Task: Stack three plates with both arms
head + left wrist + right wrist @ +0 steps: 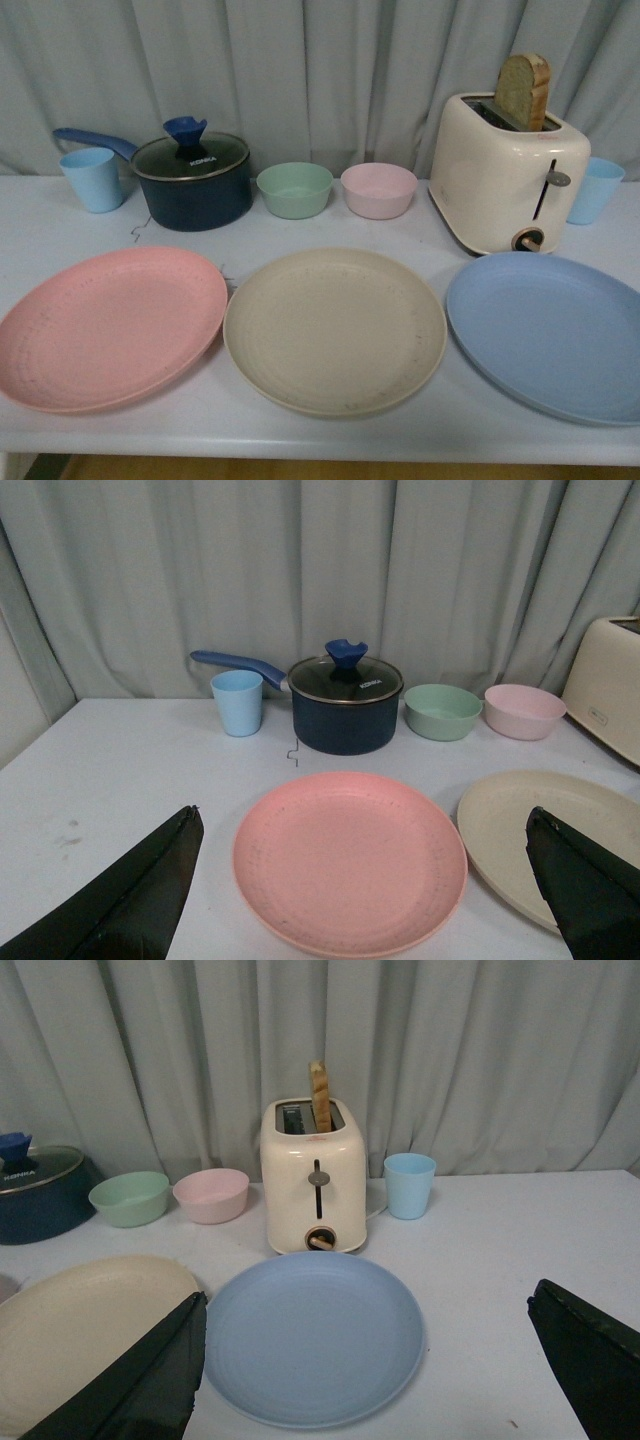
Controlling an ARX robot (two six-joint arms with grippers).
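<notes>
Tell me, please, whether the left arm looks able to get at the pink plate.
Probably yes: the pink plate lies bare before the open left hand, nothing between; the beige plate sits close beside it.

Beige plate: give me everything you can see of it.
Large, round, shallow beige plate, matte cream with faint speckles and a low rim; looks like plastic. It lies flat, right side up, empty, on the white table, middle of the front row between the pink plate and blue plate. Its rim comes very close to both; contact cannot be told. Nothing grips it.
</notes>
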